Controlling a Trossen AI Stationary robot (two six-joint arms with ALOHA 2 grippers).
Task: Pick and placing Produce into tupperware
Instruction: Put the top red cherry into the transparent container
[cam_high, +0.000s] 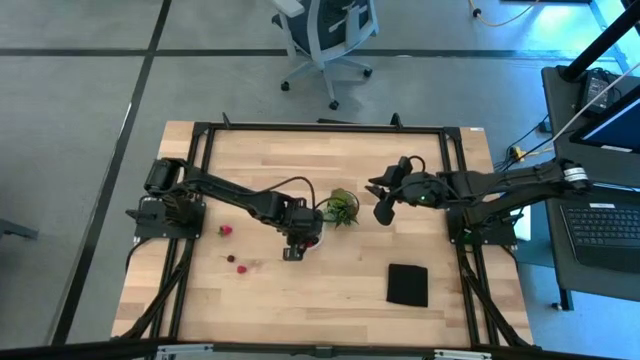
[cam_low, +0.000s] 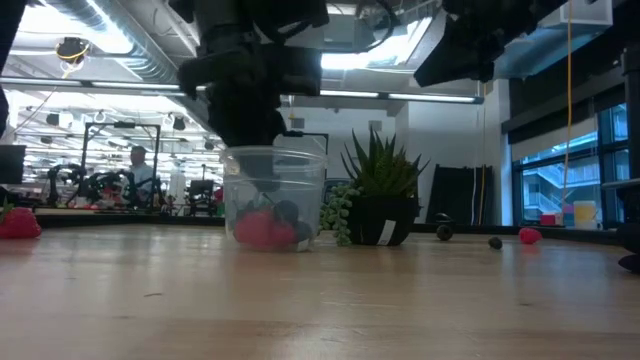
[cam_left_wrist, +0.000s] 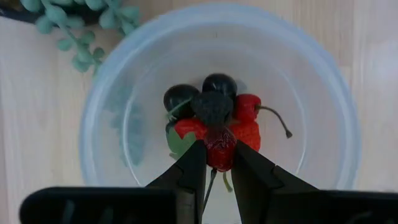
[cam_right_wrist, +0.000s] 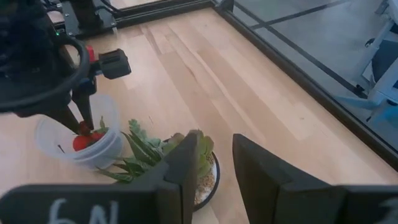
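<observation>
Red berry (cam_left_wrist: 219, 148) pinched in left pincer (cam_left_wrist: 217, 163) over tupperware (cam_left_wrist: 323, 93), right pincer (cam_right_wrist: 214, 163) parted, idle above plant (cam_right_wrist: 149, 155)

Translucent smooth plastic tupperware (cam_left_wrist: 323, 93) holds glossy produce (cam_left_wrist: 219, 118) on a matt pale wood table (cam_high: 330, 290).

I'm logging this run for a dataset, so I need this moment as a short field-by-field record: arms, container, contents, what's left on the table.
left gripper: over the tupperware, jaws closed on a dark red berry
right gripper: above the green plant, jaws open, holding nothing
tupperware contents: red and dark round produce piled at the bottom
loose produce: a few pieces on the wood near the left arm's base
other items: black square near the right arm
</observation>
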